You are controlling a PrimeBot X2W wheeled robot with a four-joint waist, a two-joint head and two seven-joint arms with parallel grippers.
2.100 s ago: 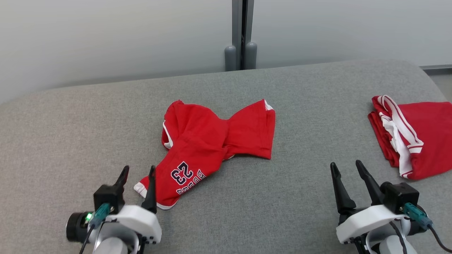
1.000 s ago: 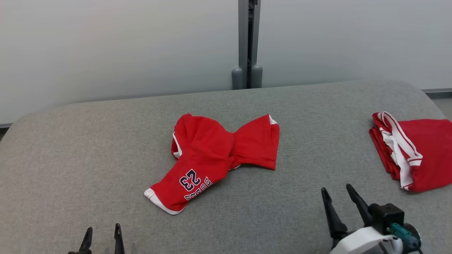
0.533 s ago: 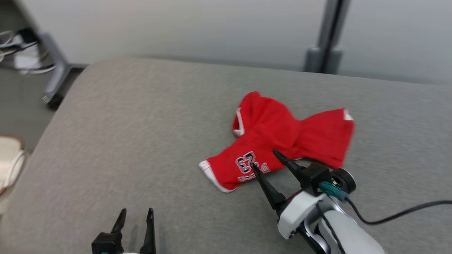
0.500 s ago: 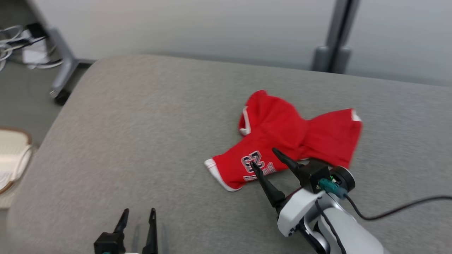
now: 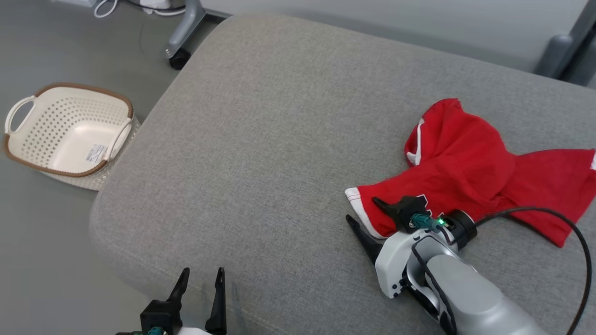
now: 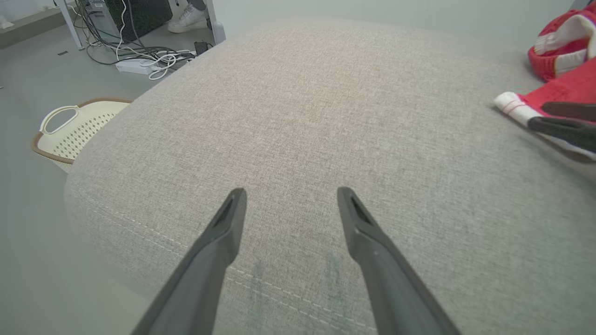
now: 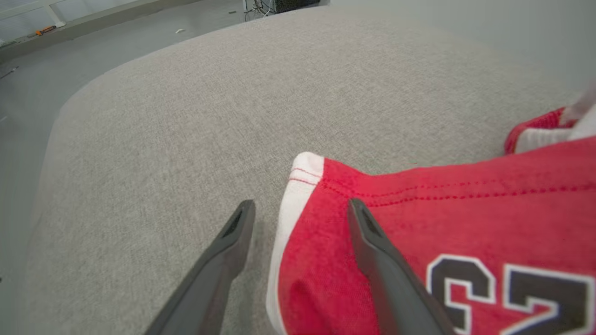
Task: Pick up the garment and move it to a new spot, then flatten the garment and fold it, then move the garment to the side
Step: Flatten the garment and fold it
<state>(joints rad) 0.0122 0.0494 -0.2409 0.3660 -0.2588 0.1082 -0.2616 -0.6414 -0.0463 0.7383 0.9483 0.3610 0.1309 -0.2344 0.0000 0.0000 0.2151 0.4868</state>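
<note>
A crumpled red garment [image 5: 470, 163] with white trim and a dark printed number lies on the grey padded surface [image 5: 279, 116], at the right of the head view. My right gripper [image 5: 362, 209] is open at its near white-hemmed corner. In the right wrist view the white hem [image 7: 293, 204] lies between the spread fingers of that gripper [image 7: 302, 202], one finger over the red cloth [image 7: 419, 223], the other over bare fabric. My left gripper [image 5: 202, 271] stands open and empty over the surface's front edge, well left of the garment [image 6: 558, 88]. The left wrist view shows this gripper [image 6: 291, 190] above bare fabric.
A cream perforated basket [image 5: 70, 130] sits on the floor beyond the surface's left end; its rim [image 6: 56, 139] also shows in the left wrist view. A caster leg [image 5: 179, 51] and cables [image 6: 139, 56] lie further back. The right arm's cable [image 5: 549, 214] trails over the garment.
The head camera has swung left and down, bringing the basket into view. My right gripper has come left to the garment's hemmed corner and lowered around it. Both grippers stay open.
</note>
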